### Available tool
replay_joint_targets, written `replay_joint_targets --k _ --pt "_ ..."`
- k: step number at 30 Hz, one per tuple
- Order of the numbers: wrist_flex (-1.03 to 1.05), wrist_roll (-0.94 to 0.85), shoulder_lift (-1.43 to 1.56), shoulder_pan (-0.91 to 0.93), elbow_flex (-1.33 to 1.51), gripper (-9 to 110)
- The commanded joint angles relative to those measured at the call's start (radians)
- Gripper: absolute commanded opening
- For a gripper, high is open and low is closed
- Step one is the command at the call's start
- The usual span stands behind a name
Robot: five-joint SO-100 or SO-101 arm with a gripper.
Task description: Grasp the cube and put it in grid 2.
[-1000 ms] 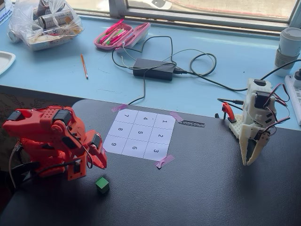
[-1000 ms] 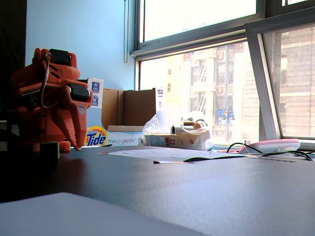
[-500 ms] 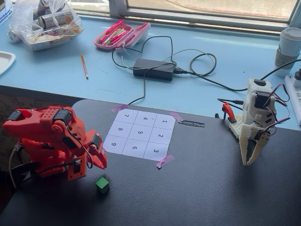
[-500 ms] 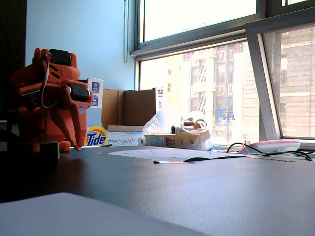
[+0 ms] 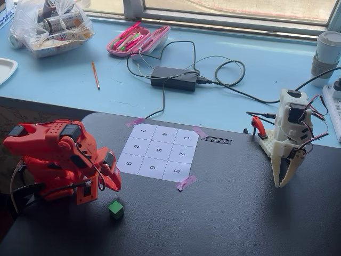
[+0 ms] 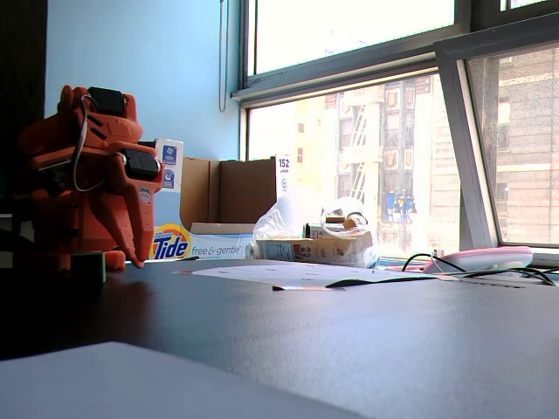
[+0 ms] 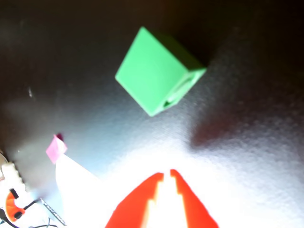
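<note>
Low camera at tabletop level. An orange robot arm (image 6: 83, 175) sits folded at the left, its gripper (image 6: 138, 258) pointing down to the dark table (image 6: 349, 323); whether the fingers are parted cannot be told. A dark, shadowed cube (image 6: 88, 266) rests at its base. Behind are a Tide box (image 6: 179, 240), cardboard boxes (image 6: 231, 190), a plastic bag (image 6: 314, 229), a flat white sheet (image 6: 288, 272) and bright windows (image 6: 376, 131)

Hobby desk by a city window (image 6: 367, 166), pencil case (image 5: 138, 39), power adapter (image 5: 173, 78), detergent box (image 6: 170, 229)
</note>
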Motion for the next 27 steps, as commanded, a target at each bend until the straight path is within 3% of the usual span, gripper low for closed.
replay_joint_targets --k 1,10,27 --pt "-0.002 0.000 -0.005 0.006 -0.032 0" --pt "0.023 0.023 -0.164 0.023 -0.218 3" --pt "0.078 0.129 -0.772 0.341 -0.689 33"
